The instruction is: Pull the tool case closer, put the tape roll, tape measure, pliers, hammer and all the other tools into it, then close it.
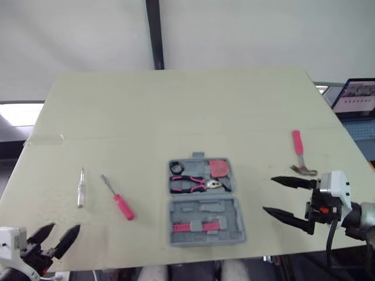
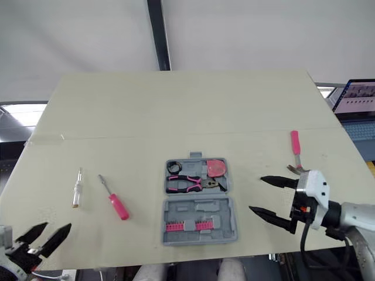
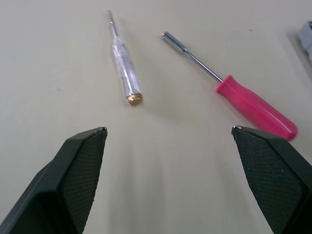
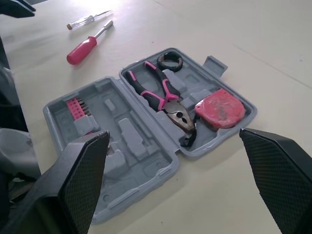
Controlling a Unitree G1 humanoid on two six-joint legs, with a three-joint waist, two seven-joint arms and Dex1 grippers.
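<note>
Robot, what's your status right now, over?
Jaws open, empty. Tool case open: pliers, tape measure, tape roll inside. Hammer, pink screwdriver, clear screwdriver outside. Nothing blocking.

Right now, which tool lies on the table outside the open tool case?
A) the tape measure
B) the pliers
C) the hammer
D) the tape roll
C: the hammer lies on the table to the right of the tool case, while the pliers, tape measure and tape roll sit inside it.
</note>
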